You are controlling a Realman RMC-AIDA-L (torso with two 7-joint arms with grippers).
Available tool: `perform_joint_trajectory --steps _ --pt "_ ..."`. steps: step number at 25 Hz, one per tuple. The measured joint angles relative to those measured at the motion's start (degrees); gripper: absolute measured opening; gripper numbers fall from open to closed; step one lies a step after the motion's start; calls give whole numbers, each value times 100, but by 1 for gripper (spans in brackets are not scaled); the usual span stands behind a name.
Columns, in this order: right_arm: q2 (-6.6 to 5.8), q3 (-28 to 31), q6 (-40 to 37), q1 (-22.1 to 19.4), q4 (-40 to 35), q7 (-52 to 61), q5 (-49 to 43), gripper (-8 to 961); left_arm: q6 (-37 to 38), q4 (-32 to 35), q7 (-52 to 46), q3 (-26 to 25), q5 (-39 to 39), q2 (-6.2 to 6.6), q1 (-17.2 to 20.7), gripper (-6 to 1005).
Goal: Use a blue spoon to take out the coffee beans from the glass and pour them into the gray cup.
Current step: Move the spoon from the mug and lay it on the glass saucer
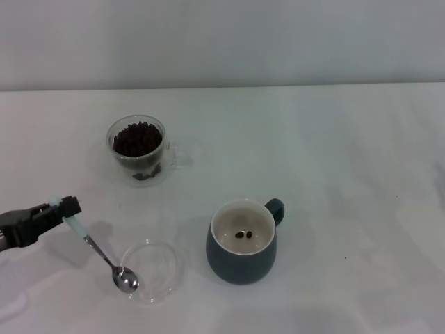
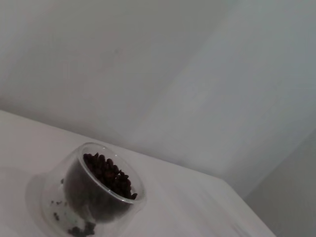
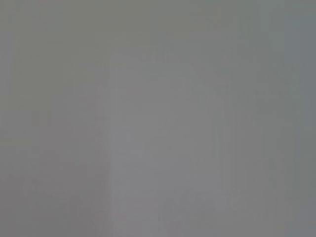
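Note:
My left gripper [image 1: 65,209] sits at the table's left front, shut on the pale handle of the blue spoon [image 1: 104,256]. The spoon slants down to the right, its metal bowl resting over the rim of a flat clear dish [image 1: 154,270]. The glass [image 1: 138,149] stands behind, heaped with coffee beans [image 1: 137,138]; the left wrist view shows the same glass [image 2: 94,192] and coffee beans [image 2: 110,176]. The gray cup [image 1: 242,242] stands right of the dish with two beans [image 1: 243,234] inside. My right gripper is out of view.
The white table [image 1: 348,160] stretches wide to the right and behind the cup. A pale wall [image 1: 222,42] bounds the far edge. The right wrist view shows only a plain grey surface.

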Motion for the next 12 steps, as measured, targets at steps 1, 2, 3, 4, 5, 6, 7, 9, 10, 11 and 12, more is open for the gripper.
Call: perform_joint_trajectory --steps 1,2,3,4,5,6,7,9,10,11,12 --pt "0 0 1 1 -2 0 -2 393 -19 -15 21 -1 1 -2 -1 132" --pt "-1 -2 2 1 -2 1 -6 393 -46 -28 53 -1 1 -10 -3 132" --pt "-1 -6 2 1 -3 1 -14 393 -85 -40 86 -8 1 -22 -7 132" --pt "-1 -11 2 1 -3 2 -26 393 -127 -52 125 -24 1 -37 -15 132" --pt "-1 -21 2 1 -2 2 -34 393 -157 -59 148 -41 1 -47 -24 132" --pt "-1 -26 2 2 0 3 -38 393 -183 -70 166 -58 5 -57 -38 132" --pt "-1 -31 1 1 2 3 -41 393 -196 -75 178 -76 8 -61 -59 132" --pt "-1 -36 1 1 3 4 -41 393 -200 -92 188 -105 9 -66 -108 132" --pt "-1 -35 2 1 3 4 -41 393 -202 -108 188 -123 9 -68 -137 131" --pt "-1 -34 4 1 3 5 -41 393 -217 -134 189 -139 9 -72 -166 131" --pt "-1 -32 8 1 3 6 -41 393 -244 -183 192 -152 11 -78 -207 131"
